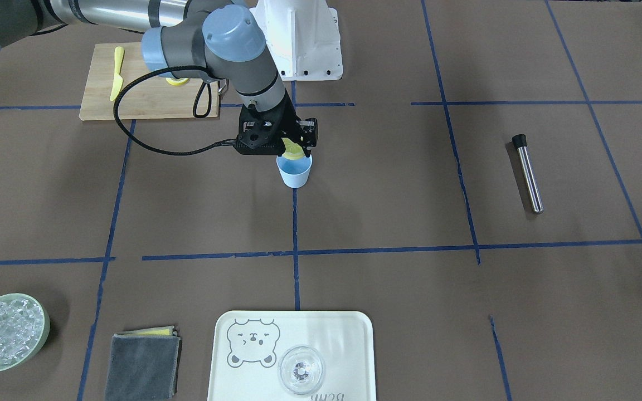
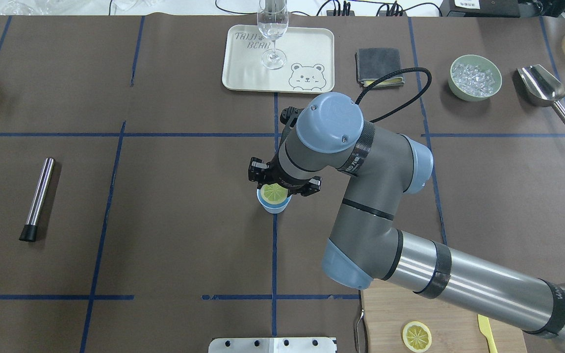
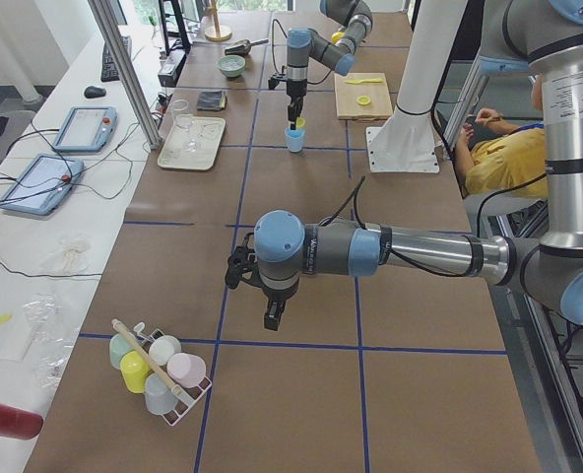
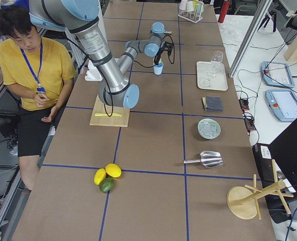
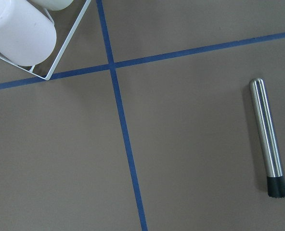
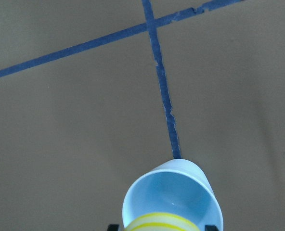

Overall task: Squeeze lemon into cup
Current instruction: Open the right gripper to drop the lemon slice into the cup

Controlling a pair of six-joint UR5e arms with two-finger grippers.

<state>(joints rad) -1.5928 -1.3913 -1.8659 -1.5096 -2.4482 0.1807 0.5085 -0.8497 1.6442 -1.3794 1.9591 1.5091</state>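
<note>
The light-blue cup [image 2: 273,206] stands on the brown table on a blue tape line. Just above its mouth hangs a lemon [image 2: 273,192] slice, yellow rind and pale face, with my right gripper [image 2: 273,190] part open around it. The front-facing view shows the lemon [image 1: 293,149] over the cup [image 1: 295,172]. In the right wrist view the cup [image 6: 172,195] sits below the lemon's rind [image 6: 159,222]. My left gripper [image 3: 272,315] hangs over bare table far from the cup; it is open.
A wooden board [image 1: 148,97] near the robot base holds a second lemon slice [image 2: 416,336] and a yellow knife [image 1: 117,72]. A steel muddler [image 2: 37,198] lies to the left. The tray [image 2: 243,73] with a glass, grey cloth [image 2: 378,61], ice bowl [image 2: 475,78] and scoop [image 2: 542,88] line the far edge.
</note>
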